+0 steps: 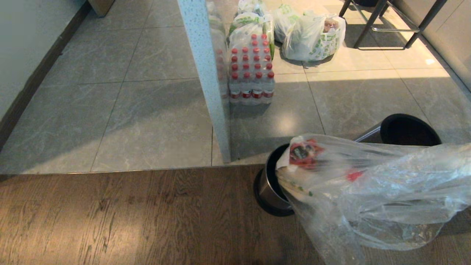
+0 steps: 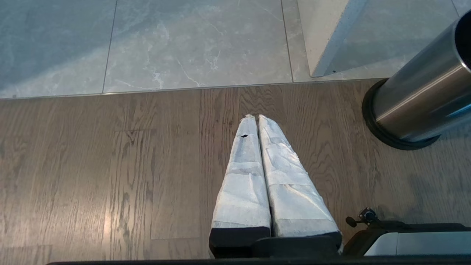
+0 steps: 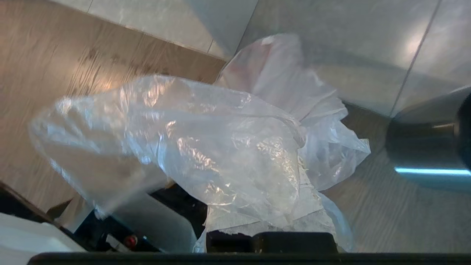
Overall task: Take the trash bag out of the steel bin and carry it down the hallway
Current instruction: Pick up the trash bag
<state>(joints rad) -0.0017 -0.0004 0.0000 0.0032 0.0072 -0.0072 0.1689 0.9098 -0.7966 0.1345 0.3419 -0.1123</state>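
The trash bag [image 1: 371,191] is hanging over the rim of the steel bin [image 1: 270,187], stretched across the right side of my head view, its clear plastic draping over the wood floor [image 1: 110,217] in front of the bin's mouth. A red-labelled scrap [image 1: 305,152] and a tan flat piece [image 1: 290,186] are showing through it near the bin's rim. The bag's bunched neck is lying right over my right gripper [image 3: 265,217], whose taped fingers are pinching shut on the plastic. The bin is sitting at the edge where wood meets grey tile [image 1: 147,110]. My left gripper [image 2: 257,119] is hanging idle over the wood with its fingers pressed together, holding nothing, the bin just beside it. Farther off, a pack of red-capped bottles [image 1: 252,70] and white grocery bags [image 1: 312,35] are sitting on the tiles.
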